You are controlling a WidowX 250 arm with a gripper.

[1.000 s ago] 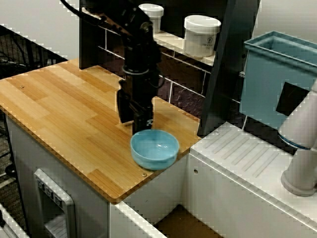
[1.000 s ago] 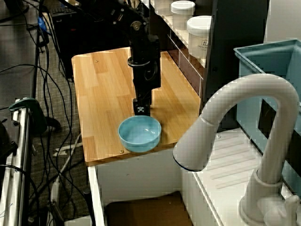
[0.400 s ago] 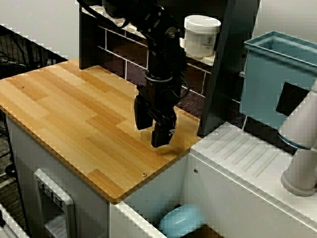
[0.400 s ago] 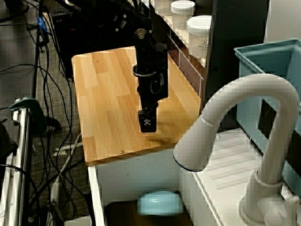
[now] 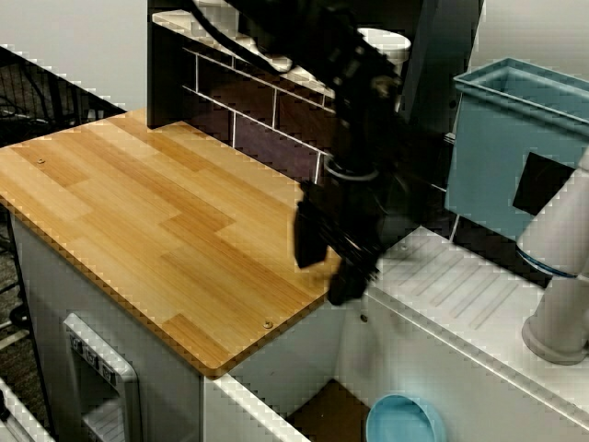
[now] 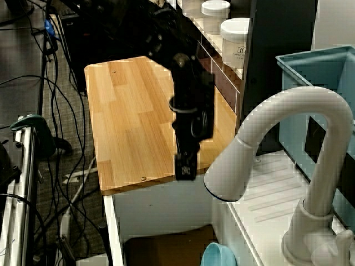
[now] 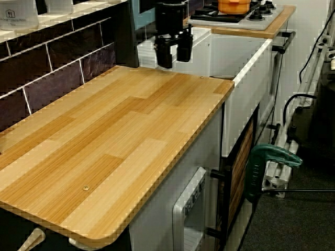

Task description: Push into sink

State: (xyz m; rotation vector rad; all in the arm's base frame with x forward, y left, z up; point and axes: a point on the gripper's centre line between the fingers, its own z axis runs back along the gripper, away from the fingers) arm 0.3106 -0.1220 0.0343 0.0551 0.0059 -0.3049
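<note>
In the sink [image 5: 276, 410], the bowl [image 5: 405, 424] (light blue) lies below the counter edge [image 5: 267, 345].

Two high views face the sink [image 5: 276, 419]; one looks low along the counter [image 7: 104, 146].

The black arm [image 5: 354, 120] reaches down with its wrist bent so that the gripper [image 7: 175, 50] points downward, its two fingers [image 7: 184, 50] standing a little apart with nothing between them.
</note>
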